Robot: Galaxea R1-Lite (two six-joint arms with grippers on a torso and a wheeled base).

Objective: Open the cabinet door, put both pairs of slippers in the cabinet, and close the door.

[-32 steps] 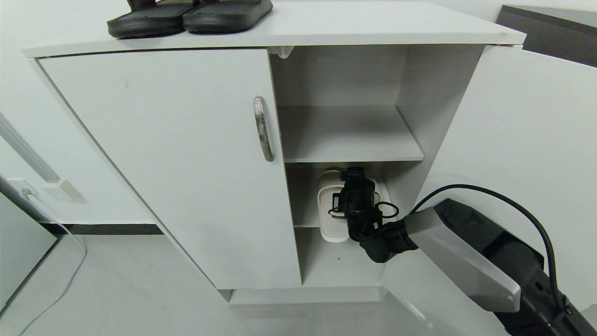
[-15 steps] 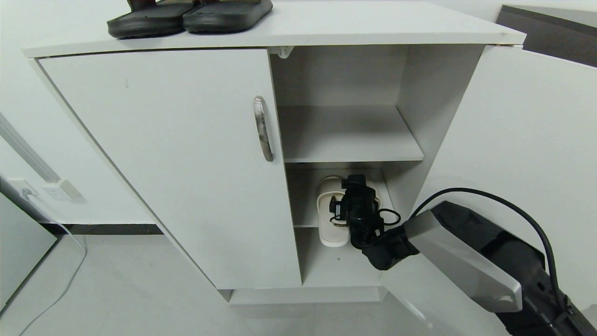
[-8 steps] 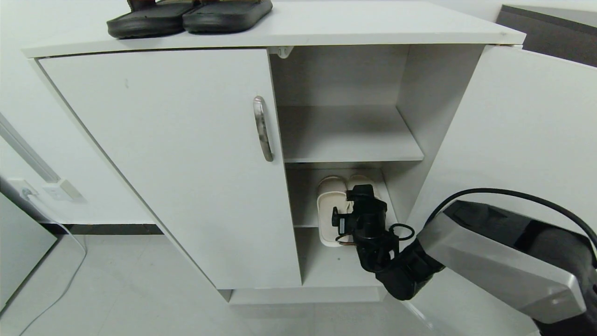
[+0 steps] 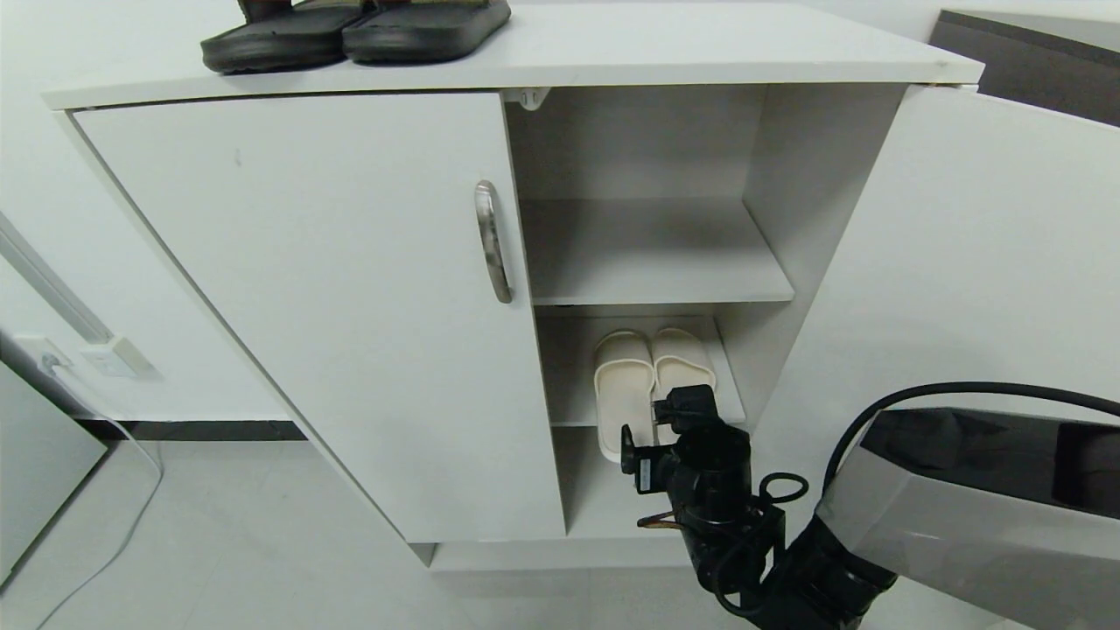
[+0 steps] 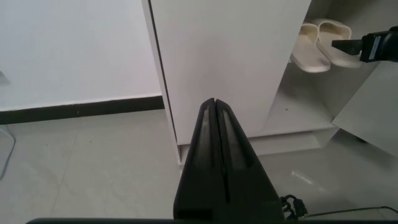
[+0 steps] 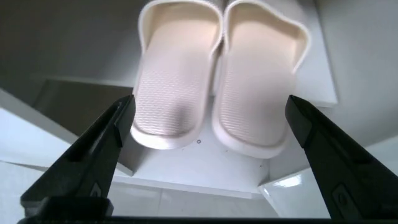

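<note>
A pair of cream slippers (image 4: 652,376) lies side by side on the cabinet's middle shelf, heels overhanging its front edge. My right gripper (image 4: 681,404) hangs just in front of them, outside the cabinet. It is open, with the slippers (image 6: 211,93) beyond its fingers (image 6: 106,143) and nothing between them. A pair of black slippers (image 4: 350,31) rests on the cabinet top at the left. My left gripper (image 5: 214,104) is shut and empty, low above the floor, pointing at the closed left door (image 5: 230,56). The cream slippers (image 5: 323,46) lie off to its side.
The cabinet's right door (image 4: 962,262) stands open; the left door (image 4: 332,306) is closed, with a metal handle (image 4: 493,241). The upper shelf (image 4: 647,254) and bottom shelf (image 4: 612,499) are bare. A wall socket with a cable (image 4: 44,354) is at the left.
My right gripper has drawn back out of the cabinet, away from the cream slippers and lower in the head view. The slippers stay on the middle shelf, the right one partly hidden by the gripper in the head view.
</note>
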